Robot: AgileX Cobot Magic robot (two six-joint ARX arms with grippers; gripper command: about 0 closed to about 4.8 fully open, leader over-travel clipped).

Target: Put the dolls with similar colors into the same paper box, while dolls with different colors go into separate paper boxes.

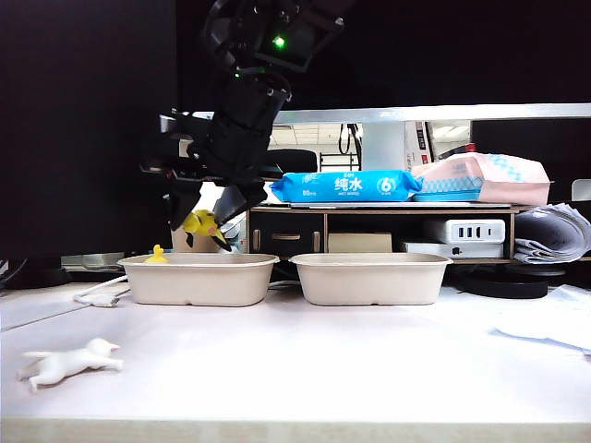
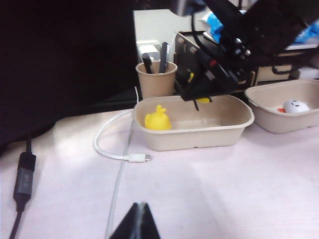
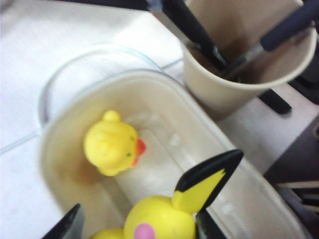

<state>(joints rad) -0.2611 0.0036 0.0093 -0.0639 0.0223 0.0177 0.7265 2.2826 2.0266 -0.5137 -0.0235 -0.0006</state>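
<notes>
Right gripper [image 1: 205,224] hangs over the left paper box [image 1: 199,278], jaws opening around the round yellow bird [image 3: 162,219], above the yellow duck [image 3: 112,143] already in it. Risks: the bird could land on the duck and bounce over the rim, or snag a finger. Left gripper [image 2: 136,225], pulled back from the boxes, looks closed and empty. White four-legged animal [image 1: 66,362] lies on the table; white figure [image 2: 295,106] is in the right paper box [image 1: 370,277].
</notes>
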